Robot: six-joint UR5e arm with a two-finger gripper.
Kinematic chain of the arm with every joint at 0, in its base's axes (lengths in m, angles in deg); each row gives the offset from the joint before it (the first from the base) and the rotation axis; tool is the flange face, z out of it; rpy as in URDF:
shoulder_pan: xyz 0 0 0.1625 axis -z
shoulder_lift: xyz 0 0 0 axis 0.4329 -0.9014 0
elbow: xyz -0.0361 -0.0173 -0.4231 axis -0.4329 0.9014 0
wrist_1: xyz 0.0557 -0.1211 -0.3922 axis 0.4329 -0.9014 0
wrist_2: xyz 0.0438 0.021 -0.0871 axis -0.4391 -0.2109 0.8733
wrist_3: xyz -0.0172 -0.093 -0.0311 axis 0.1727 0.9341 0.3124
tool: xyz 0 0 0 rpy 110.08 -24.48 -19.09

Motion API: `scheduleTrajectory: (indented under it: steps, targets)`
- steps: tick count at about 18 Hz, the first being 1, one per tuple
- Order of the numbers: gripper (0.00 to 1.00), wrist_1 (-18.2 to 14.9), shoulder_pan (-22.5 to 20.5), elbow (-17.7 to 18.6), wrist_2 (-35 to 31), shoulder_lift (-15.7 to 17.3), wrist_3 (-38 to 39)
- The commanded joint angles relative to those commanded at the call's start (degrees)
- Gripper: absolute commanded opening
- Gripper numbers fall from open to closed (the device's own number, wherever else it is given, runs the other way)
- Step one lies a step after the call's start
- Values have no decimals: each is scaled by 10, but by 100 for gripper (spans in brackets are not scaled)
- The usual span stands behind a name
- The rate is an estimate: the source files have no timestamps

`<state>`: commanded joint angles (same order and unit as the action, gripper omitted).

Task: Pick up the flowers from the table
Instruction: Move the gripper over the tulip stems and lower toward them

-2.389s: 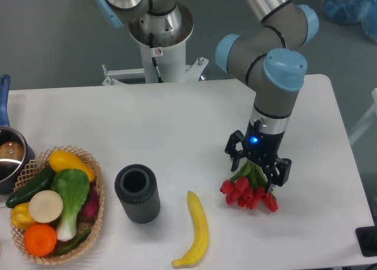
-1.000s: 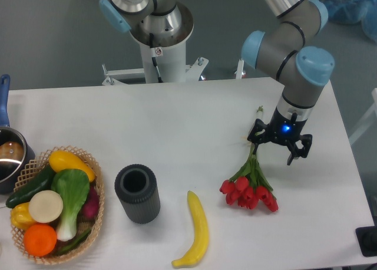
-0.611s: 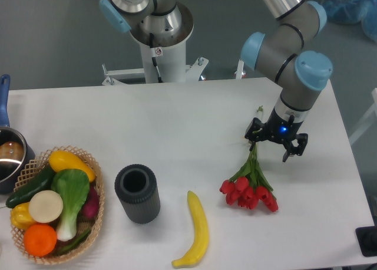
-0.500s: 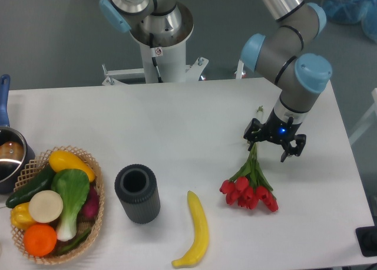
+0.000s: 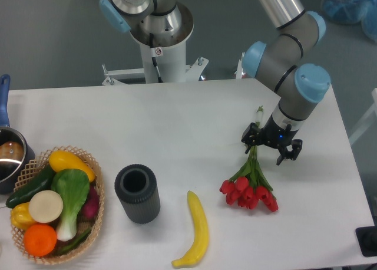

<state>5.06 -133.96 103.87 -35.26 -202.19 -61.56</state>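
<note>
The flowers [image 5: 250,190] lie on the white table [image 5: 177,134] at the right: red tulip buds toward the front edge, green stems running up and back. My gripper [image 5: 269,149] is open, low over the table at the upper part of the stems. The left finger is over the stems, the other to their right, so the stems run under the gripper's left edge. The buds lie free in front of the gripper.
A yellow banana [image 5: 197,231] lies left of the flowers near the front edge. A dark grey ribbed cylinder [image 5: 137,194] stands further left. A wicker basket [image 5: 88,164] of produce sits at the far left, with a pot [image 5: 10,158] behind it.
My gripper went from over the buds back up along the stems, then shifted slightly left and lower over the stems. The flowers have not moved.
</note>
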Motion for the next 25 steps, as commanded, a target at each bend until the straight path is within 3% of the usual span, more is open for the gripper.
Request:
scheduleTrajectory:
  steps: [11,16,25]
  targets:
    - [100,-2,11,-4,-1,-20,-1]
    - [100,-54,15,-24,0,-18,3]
    - [100,-54,25,-30,-1,-29,23]
